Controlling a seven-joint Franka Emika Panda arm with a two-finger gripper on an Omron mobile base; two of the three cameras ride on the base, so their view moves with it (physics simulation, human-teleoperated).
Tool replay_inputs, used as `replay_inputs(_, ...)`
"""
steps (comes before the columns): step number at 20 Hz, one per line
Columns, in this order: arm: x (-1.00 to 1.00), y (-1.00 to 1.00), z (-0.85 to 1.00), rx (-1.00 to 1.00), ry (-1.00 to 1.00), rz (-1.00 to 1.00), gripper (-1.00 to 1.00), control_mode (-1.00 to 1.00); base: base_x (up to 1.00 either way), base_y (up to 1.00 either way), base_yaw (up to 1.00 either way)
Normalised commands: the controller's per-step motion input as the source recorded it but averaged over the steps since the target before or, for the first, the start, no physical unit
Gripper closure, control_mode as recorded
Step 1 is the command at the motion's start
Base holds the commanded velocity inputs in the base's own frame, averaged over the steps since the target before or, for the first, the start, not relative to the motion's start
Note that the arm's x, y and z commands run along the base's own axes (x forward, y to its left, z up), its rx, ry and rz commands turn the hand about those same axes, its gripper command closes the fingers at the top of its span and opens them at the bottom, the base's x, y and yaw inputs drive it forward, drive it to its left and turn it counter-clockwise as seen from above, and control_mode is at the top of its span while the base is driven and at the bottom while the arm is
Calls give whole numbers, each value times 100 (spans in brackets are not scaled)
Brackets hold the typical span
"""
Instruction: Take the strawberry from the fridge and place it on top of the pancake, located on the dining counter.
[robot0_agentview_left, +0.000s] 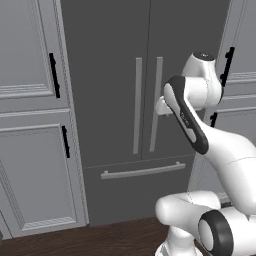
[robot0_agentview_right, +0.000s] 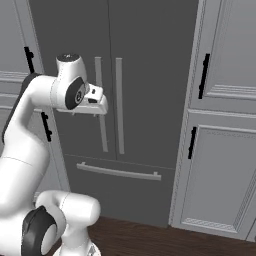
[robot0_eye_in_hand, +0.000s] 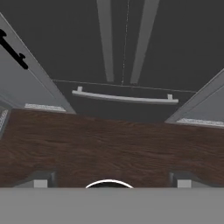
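Fridge: doors shut, twin vertical handles at 12 o'clock in hand view, drawer bar below.
Gripper: fingers spread wide, empty, tips at 5 and 7 o'clock over the wood floor.

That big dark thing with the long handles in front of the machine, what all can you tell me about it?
It is the fridge, tall, dark grey and matte, with two upper doors meeting at a thin centre seam. Each door carries a long vertical light grey handle. Below sits a drawer with a horizontal bar handle. Everything looks shut. It stands upright on the dark wood floor, set between light grey panelled cabinets. Nothing touches it.
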Motion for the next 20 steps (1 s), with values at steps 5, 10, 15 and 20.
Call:
replay_inputs(5, 47, -14, -1, 0, -1, 0, -100, -100, 3, 0, 0)
replay_inputs(10, 98, -30, 0, 0, -33, -2, -100, -100, 0, 0, 0)
replay_inputs(15, 100, 3, 0, 0, -21, -16, -100, -100, 0, 0, 0)
replay_inputs(20, 81, 1, 0, 0, -11, -6, -100, -100, 0, 0, 0)
